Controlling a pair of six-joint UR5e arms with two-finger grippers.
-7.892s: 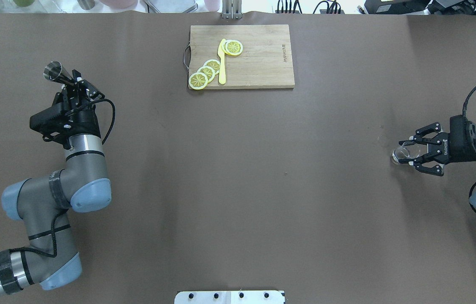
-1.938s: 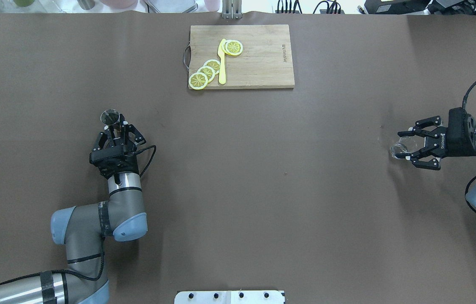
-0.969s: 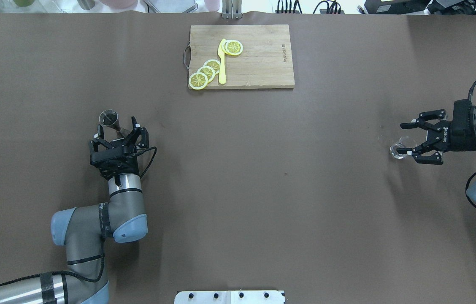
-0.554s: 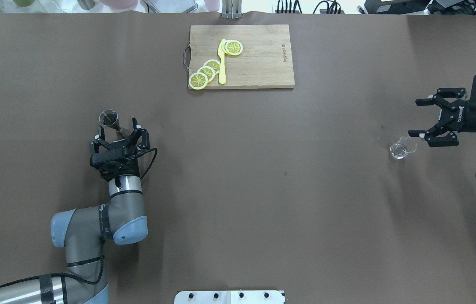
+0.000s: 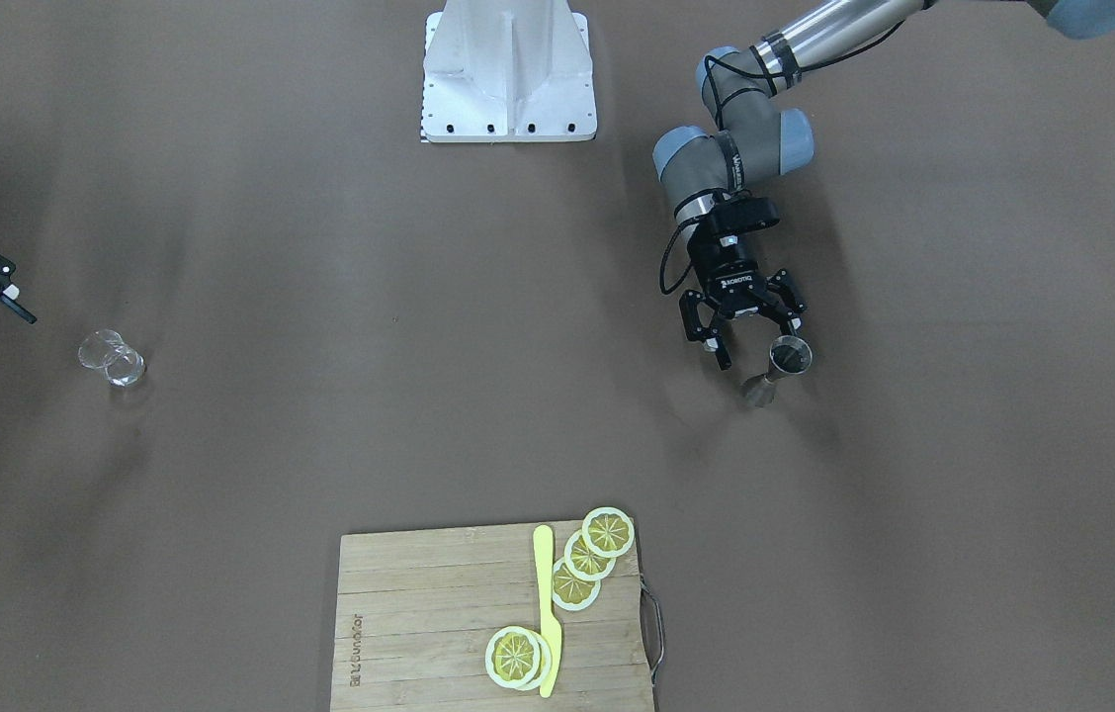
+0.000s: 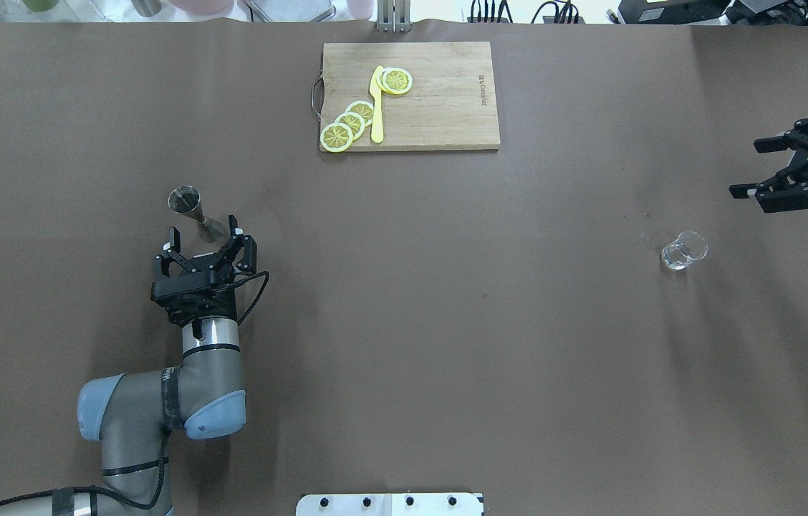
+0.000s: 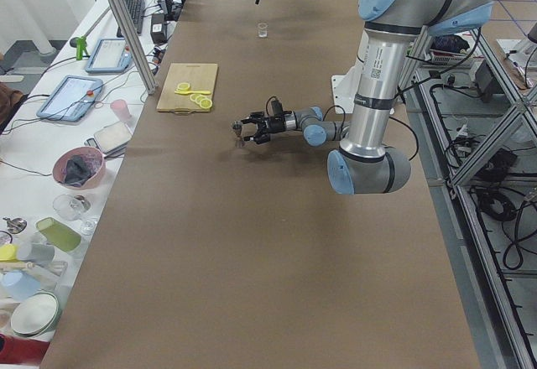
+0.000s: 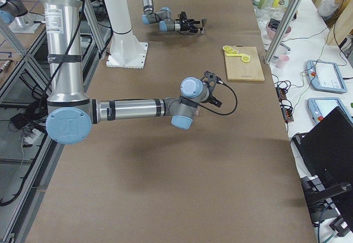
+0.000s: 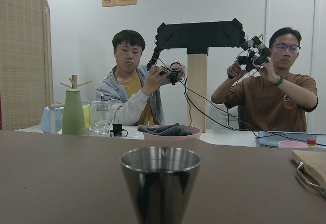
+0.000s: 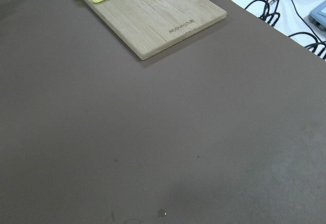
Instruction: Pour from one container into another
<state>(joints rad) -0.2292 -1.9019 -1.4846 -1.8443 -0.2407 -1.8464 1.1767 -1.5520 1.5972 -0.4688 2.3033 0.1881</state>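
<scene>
Both hands have let go. The right hand [image 6: 746, 169] is wide open, empty and well clear of the small clear glass tumbler [image 6: 683, 251]. The left hand [image 6: 204, 229] is open, with the upright steel conical jigger [image 6: 195, 212] just ahead of its fingertips.

Jigger [image 6: 197, 214] polished metal; glass [image 6: 684, 251] clear, glossy; cutting board [image 6: 440, 107] matt wood; table cover [image 6: 447, 322] matt brown.

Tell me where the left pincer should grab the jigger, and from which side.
Grip the jigger at its narrow waist, coming in level from the robot's side, where the open left pincer sits. It stands upright, and both cones flare away from the waist, so a grip there likely won't slip up or down.
</scene>
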